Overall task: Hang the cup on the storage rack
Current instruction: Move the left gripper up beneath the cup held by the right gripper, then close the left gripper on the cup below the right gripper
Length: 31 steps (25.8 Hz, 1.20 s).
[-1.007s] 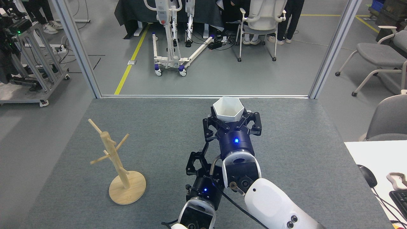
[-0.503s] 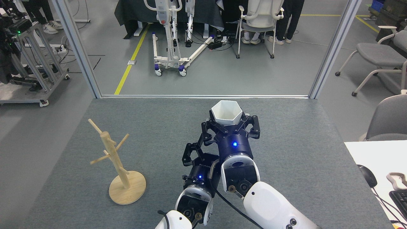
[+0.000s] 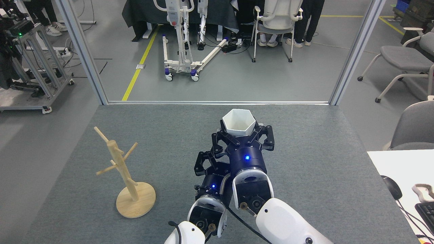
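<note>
**Cup held up over the grey table**

The cup (image 3: 238, 120) is white, with six flat sides at its top edge. It is held with its open mouth up, above the far middle of the grey table (image 3: 305, 176). Its lower part is hidden inside the right gripper (image 3: 242, 135), whose black fingers (image 3: 221, 138) are closed around it from both sides (only the top half of the cup can be seen). A small blue light is lit on the dark blue wrist just under the fingers.

The left gripper (image 3: 204, 163) is seen just beside the right arm, lower and a little to the left. Nothing is held in it, and its black fingers are spread apart. A blue light is lit on its wrist too. The white shells of both arms are seen at the bottom edge of the view.

The rack (image 3: 126, 176) is made of light wood. It is stood on the left part of the table, well apart from the cup. It has a round flat base, one post that leans a little, and short pegs that point up and out. No cup is hung on it.

Past the far edge of the table, grey floor with a yellow line is seen. A white frame on wheels (image 3: 181, 51) and a white chair (image 3: 275, 27) are stood there. More grey chairs are seen at the right.
</note>
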Motion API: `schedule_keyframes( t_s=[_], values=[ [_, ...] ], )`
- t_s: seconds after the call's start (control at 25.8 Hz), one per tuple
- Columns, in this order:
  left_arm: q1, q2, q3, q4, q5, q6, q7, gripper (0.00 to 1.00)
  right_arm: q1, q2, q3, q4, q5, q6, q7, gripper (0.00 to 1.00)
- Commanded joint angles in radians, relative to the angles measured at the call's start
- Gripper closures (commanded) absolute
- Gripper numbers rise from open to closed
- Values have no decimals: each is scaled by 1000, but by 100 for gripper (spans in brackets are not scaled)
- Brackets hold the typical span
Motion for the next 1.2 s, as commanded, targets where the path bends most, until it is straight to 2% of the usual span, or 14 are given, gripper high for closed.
schedule_keyframes(
  t_s=[0.0,0.66,1.01,1.05,1.12,1.16],
  values=[
    [-14,0,0,25,4,0,1,4,1,7,0,0,2,1,-1,100],
    [-69,1,3,83,32,-14,17,5,14,28,2,0,5,-1,-1,100],
    [-89,1,6,92,32,-14,17,5,30,45,2,0,32,-6,-1,100],
    [-89,1,6,92,32,-14,6,6,30,45,2,0,32,-6,-1,100],
    [-91,1,6,95,32,-16,6,18,30,45,2,0,32,-6,1,100],
    [-91,1,6,94,31,-14,4,20,30,45,2,0,32,-6,-1,100]
  ],
)
